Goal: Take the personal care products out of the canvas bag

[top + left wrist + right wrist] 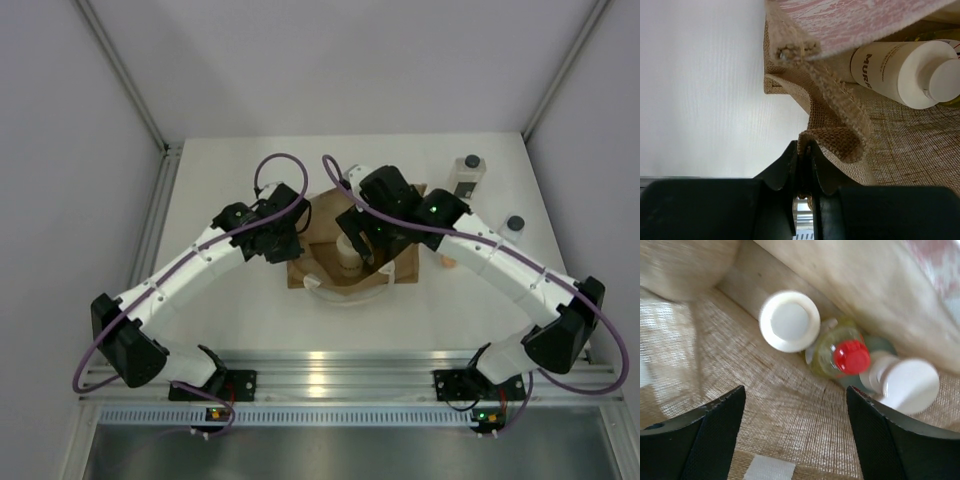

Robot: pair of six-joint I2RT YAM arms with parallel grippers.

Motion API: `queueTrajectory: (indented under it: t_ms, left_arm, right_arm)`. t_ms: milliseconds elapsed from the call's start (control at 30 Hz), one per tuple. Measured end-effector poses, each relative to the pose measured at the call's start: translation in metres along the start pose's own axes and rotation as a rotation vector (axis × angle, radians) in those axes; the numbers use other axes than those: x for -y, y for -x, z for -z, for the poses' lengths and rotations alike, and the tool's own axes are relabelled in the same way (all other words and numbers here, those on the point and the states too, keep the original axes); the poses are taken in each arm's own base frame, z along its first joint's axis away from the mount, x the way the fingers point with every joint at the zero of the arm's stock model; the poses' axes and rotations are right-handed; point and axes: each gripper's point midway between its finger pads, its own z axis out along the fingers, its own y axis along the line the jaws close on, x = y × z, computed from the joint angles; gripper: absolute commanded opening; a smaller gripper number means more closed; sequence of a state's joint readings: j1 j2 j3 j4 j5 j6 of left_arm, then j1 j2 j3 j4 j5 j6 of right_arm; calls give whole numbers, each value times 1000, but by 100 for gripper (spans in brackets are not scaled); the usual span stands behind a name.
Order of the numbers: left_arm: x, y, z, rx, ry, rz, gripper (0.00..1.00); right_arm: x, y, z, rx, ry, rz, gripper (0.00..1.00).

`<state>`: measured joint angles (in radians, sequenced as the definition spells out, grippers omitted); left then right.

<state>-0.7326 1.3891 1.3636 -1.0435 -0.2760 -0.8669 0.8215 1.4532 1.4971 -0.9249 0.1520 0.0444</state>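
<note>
The tan canvas bag [322,268] lies open at the table's middle. My left gripper [292,243] is shut on a fold of its left rim, seen up close in the left wrist view [805,150]. My right gripper [363,243] hangs open and empty over the bag's mouth. In the right wrist view it [795,407] looks down on a cream cylinder with a white cap [790,321], a yellow bottle with a red cap [850,356] and a white-topped bottle [904,385] on the bag floor. The left wrist view shows a white bottle [900,70] standing in the bag.
A clear square bottle with a dark cap [468,175] stands at the back right of the table. A small dark-topped bottle [515,224] stands further right. An orange item [448,262] peeks out beside the right arm. White handle loops [345,295] lie at the bag's front.
</note>
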Motion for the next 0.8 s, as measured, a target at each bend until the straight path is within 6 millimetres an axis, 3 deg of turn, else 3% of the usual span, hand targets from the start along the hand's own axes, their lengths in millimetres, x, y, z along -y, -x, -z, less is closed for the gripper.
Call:
queueTrajectory:
  t_ms: [100, 200, 500, 633, 800]
  left_arm:
    - [0, -2, -2, -4, 1, 8, 0]
    - [0, -2, -2, -4, 1, 17, 0]
    - [-1, -2, -1, 1, 1, 26, 0]
    - [-1, -1, 0, 5, -2, 27, 0]
    - [-2, -1, 1, 8, -2, 26, 0]
  right_arm:
    - [-7, 14, 0, 31, 30, 43, 76]
    - [-13, 25, -13, 30, 56, 89, 75]
    - [-28, 25, -80, -82, 136, 152, 70]
    - [-27, 21, -88, -100, 149, 156, 69]
    - [-23, 19, -92, -110, 155, 162, 61]
